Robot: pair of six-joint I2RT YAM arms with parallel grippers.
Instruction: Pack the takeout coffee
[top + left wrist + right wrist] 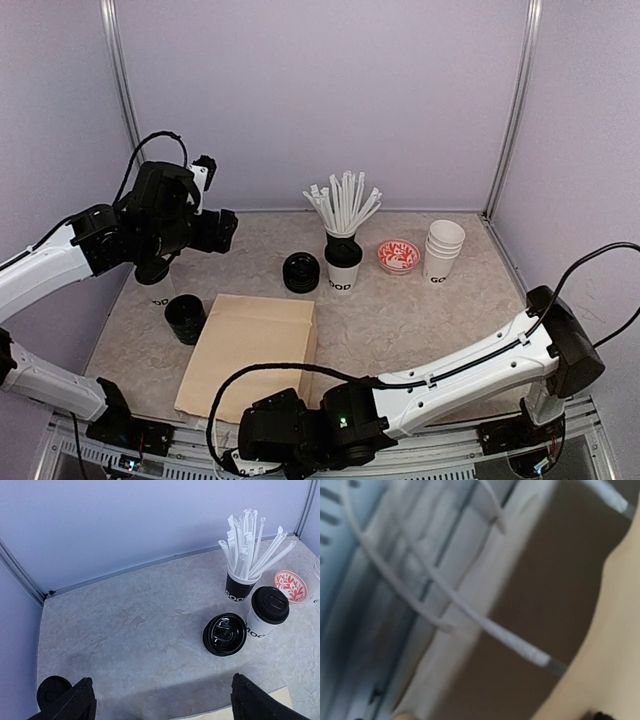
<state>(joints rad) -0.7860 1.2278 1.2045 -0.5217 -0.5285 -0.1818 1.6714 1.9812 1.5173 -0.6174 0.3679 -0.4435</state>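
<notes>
Left pincer [160,692] gapes empty; the right pincer [248,455] is open too. Grabbing the coffee cup [267,615] by the table's [125,625] far edge could topple the straws [250,545] just beside.

The right wrist view is blurred, the bag's pale rope handles and tan paper discernible; the left claw [161,681] is cropped by the bottom edge.

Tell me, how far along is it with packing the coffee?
Done: nothing yet. The lidded white cup stands on the table beside the straw cup, outside the paper bag, which lies flat. In hand: nothing; the left gripper hangs open and empty. Left: pick up the cup, open the bag, set it inside.
</notes>
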